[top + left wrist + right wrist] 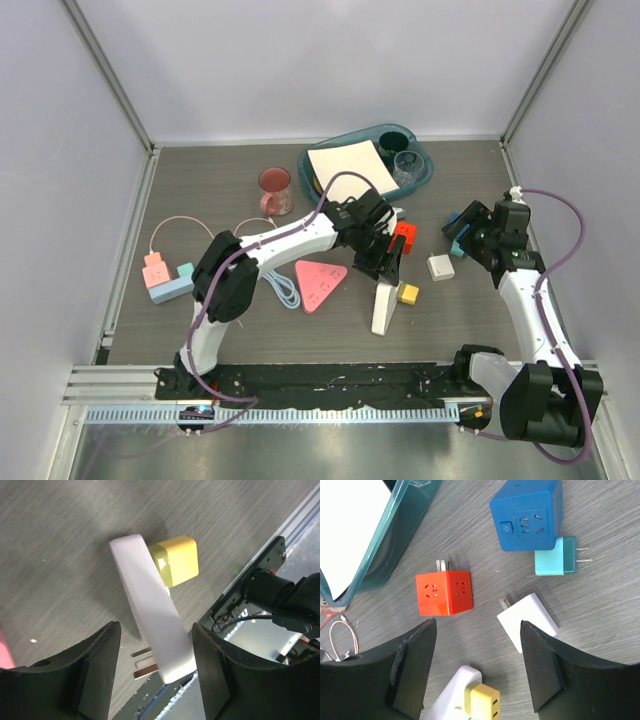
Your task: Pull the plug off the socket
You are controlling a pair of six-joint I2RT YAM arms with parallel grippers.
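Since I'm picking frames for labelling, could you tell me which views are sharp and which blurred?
Left wrist: the white bar is smeared and soft, the yellow cube crisper. Right wrist: sharp, the red cube shows readable slots. Top view: evenly lit, soft shadows only.

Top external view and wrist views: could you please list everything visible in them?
socket: one, pale blue, left
plug: one, pink, on the socket
triangle: one, pink, centre
board: one, white, right of triangle
yellow cube: one, yellow, against board
tray: one, teal, far edge, holding paper
red cube: one, red, near tray
blue cube: one, blue, right
teal adapter: one, teal, beside blue cube
white adapter: one, white, right
glass: one, pinkish, beside tray
left gripper: one, black, open around board
right gripper: one, black, open
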